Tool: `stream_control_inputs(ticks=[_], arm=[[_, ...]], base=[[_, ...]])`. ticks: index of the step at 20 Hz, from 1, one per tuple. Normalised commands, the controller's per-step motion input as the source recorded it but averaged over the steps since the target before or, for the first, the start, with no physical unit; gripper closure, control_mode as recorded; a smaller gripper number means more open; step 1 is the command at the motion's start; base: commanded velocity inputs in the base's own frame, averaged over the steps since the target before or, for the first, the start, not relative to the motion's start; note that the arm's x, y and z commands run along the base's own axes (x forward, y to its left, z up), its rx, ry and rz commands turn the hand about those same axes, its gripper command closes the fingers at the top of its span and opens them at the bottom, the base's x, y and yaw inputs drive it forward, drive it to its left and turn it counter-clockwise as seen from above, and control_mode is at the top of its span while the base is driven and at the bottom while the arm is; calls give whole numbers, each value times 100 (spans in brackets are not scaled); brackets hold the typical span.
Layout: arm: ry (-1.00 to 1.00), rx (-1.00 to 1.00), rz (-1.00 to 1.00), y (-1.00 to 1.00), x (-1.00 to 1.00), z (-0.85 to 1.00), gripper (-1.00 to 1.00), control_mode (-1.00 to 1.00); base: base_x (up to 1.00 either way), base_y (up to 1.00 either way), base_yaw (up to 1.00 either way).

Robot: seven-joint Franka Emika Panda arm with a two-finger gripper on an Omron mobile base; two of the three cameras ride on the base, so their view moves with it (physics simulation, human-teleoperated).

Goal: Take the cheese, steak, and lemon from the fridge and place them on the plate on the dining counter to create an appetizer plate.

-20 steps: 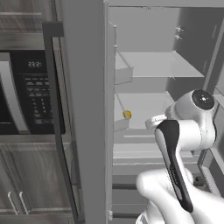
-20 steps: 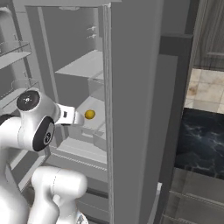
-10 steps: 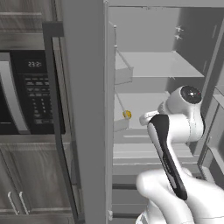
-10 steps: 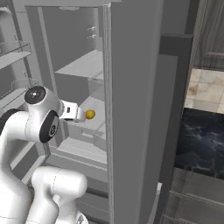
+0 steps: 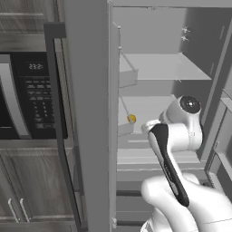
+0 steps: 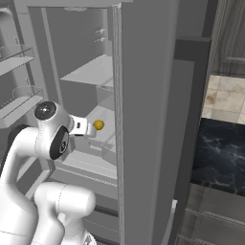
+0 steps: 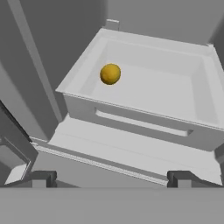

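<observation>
The fridge [image 5: 158, 68] stands open. A round yellow lemon [image 7: 110, 73] lies in the back left corner of a pale grey bin [image 7: 192, 94] at the bottom of the fridge compartment; it also shows as the lemon [image 5: 131, 118] and the lemon [image 6: 98, 125] in the base views. My gripper [image 7: 112, 178] is open and holds nothing, hanging in front of the bin's front wall, a short way from the lemon. The white hand [image 6: 82, 127] sits just left of the lemon in the right base view. The cheese, the steak and the plate are out of view.
A black microwave [image 5: 27, 99] sits left of the fridge. Door bins [image 6: 19, 57] line the open door on one side, and a tall grey fridge panel [image 6: 148, 119] stands close on the other. A black marble-look dining counter [image 6: 222, 158] lies to the right.
The arm has reached further into the fridge, bringing the hand closer to the lemon's bin. The lemon has not moved, and the gripper stays open.
</observation>
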Motion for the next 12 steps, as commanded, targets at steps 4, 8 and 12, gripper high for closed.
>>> stream_control_inputs(ticks=[4, 8, 12], arm=[[-1, 0, 0, 0, 31, -22, -100, -100], [0, 0, 0, 0, 34, -7, -100, -100], [0, 0, 0, 0, 35, -2, -100, -100]], base=[[0, 0, 0], [0, 0, 0], [0, 0, 0]])
